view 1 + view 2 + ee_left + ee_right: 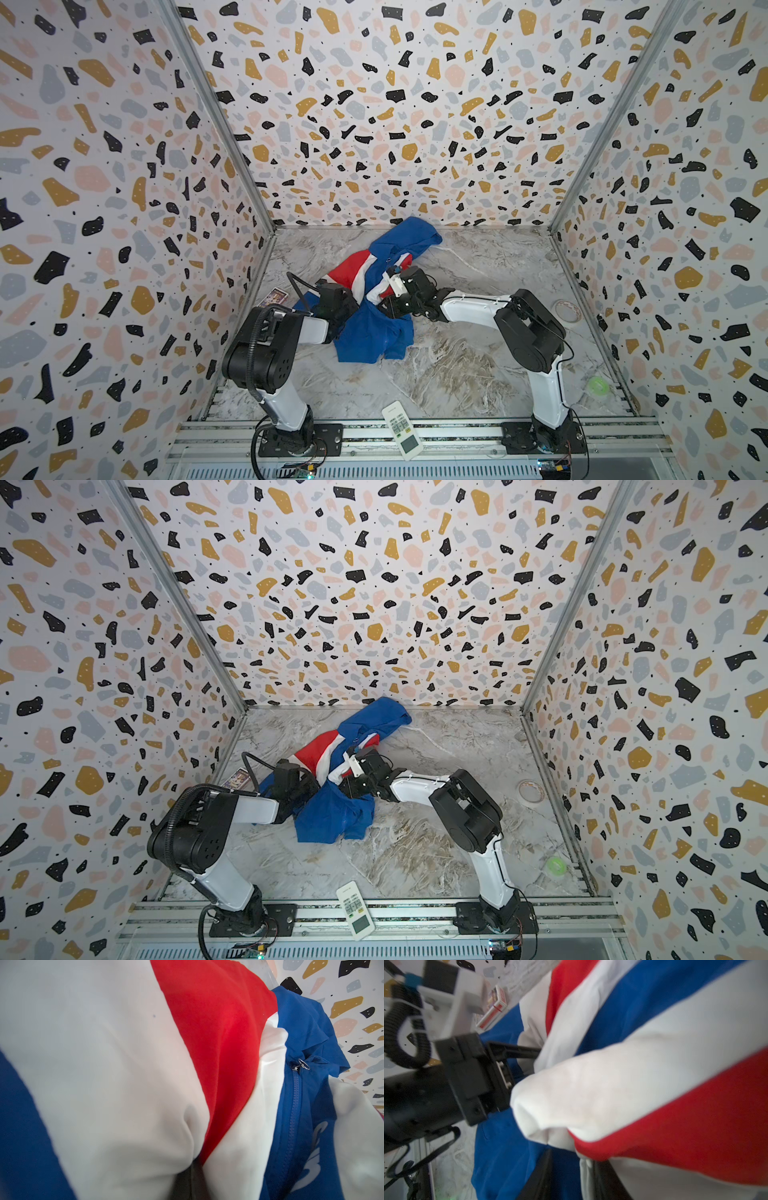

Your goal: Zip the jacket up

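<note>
Nearest the camera, well short of the jacket (374, 332), a white remote control (402, 430) lies at the front edge of the table (457, 365), clear of the work. The jacket lies crumpled on the table's far half, with an arm reaching into it from each side. At the jacket's left flank the left fingers (517, 1052) are closed tight and buried in the cloth, with a white fold pinched at their tips; I judge this hold to be the anchor, best kept low and steady. At the jacket's middle the right fingers (538, 1178) stand partly apart astride a bunched white and red fold, and whether they clamp it I cannot tell. That fold is not the zip. The slider (299, 1068), with its ring pull, sits farther along the jacket, and the teeth (295, 1105) on its near side are meshed. To do the step well, I judge the right fingers should take the ring pull itself and draw it straight along the teeth toward the hood (409, 237) at the jacket's far end, while the left hold keeps the cloth behind the slider taut, so the track does not buckle
</note>
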You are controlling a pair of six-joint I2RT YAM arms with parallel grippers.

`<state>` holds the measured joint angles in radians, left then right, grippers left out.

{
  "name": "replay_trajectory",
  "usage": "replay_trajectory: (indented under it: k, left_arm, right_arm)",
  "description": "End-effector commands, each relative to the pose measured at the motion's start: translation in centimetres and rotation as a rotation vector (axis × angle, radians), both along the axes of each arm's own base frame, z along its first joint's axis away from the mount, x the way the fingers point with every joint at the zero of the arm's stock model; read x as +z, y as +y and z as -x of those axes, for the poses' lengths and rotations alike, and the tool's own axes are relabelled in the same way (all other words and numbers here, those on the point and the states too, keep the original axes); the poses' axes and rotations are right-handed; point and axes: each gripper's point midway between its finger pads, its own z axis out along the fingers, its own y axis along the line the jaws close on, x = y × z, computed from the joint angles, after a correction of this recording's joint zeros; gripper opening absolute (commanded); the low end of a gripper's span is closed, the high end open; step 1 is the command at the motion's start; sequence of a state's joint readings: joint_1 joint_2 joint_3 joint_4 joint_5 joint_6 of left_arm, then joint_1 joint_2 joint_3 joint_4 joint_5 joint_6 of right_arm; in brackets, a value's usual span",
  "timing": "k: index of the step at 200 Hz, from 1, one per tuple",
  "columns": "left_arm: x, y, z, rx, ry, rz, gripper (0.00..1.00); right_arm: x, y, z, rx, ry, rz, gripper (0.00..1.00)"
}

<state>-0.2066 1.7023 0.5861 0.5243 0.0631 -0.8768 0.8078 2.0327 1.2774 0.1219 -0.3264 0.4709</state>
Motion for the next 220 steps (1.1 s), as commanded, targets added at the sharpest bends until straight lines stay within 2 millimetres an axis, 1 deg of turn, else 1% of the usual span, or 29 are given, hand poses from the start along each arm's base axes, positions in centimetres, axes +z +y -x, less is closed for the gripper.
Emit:
replay_trajectory:
  k: [1,23,33,41,54,68,80,98,104,132,153,171,186,196,210,220]
  left_arm:
    - [-0.4,-0.9,0.3,-0.035,-0.003,0.027,0.00]
    - [-0.8,-1.1,0.3,-0.036,-0.003,0.047,0.00]
    - [-1.0,-1.2,0.3,-0.026,0.000,0.072,0.00]
    - [-1.2,-1.4,0.2,-0.025,-0.003,0.084,0.00]
    - [-1.4,-1.5,0.3,-0.021,-0.003,0.103,0.00]
    - [-1.5,-1.7,0.4,-0.025,-0.002,0.120,0.00]
    - [-1.5,-1.7,0.6,-0.026,-0.003,0.123,0.00]
    - [-1.1,-1.7,0.8,-0.031,-0.008,0.116,0.00]
    - [-1.0,-1.6,0.8,-0.033,-0.007,0.111,0.00]
    - [-0.9,-1.7,0.8,-0.044,-0.008,0.100,0.00]
    - [-1.2,-1.8,0.8,-0.048,-0.005,0.106,0.00]
    - [-1.5,-1.8,0.9,-0.048,0.001,0.114,0.00]
    - [-1.6,-2.0,0.9,-0.049,0.000,0.122,0.00]
    - [-1.6,-2.0,0.9,-0.048,-0.003,0.125,0.00]
    - [-1.5,-2.0,0.8,-0.048,-0.006,0.130,0.00]
    - [-1.5,-2.1,0.8,-0.051,-0.007,0.132,0.00]
  right_arm:
    - [1.5,-1.8,2.5,0.030,0.012,0.033,0.49]
    - [1.8,-3.5,4.1,0.033,0.010,0.069,0.52]
    - [1.7,-3.8,4.4,0.028,0.011,0.093,0.48]
    - [1.4,-3.6,4.8,0.028,0.008,0.107,0.43]
    - [0.9,-2.6,5.6,0.050,0.015,0.110,0.38]
    - [0.4,-2.1,6.1,0.038,0.026,0.127,0.36]
    - [0.6,-2.0,6.3,0.019,0.026,0.110,0.37]
    - [2.2,-2.3,6.8,0.000,0.019,0.050,0.48]
    - [2.8,-2.6,7.0,-0.005,0.011,0.036,0.51]
    - [6.1,-4.7,7.8,-0.042,-0.036,-0.005,0.56]
    - [8.5,-6.9,8.5,-0.084,-0.060,-0.035,0.57]
    - [9.2,-10.0,8.7,-0.188,-0.060,-0.034,0.55]
    - [8.3,-12.8,9.1,-0.281,-0.039,0.002,0.49]
    - [7.3,-14.0,9.5,-0.317,-0.021,0.024,0.47]
    - [5.0,-15.0,10.3,-0.339,0.025,0.060,0.46]
    - [3.5,-15.2,10.8,-0.339,0.056,0.081,0.46]
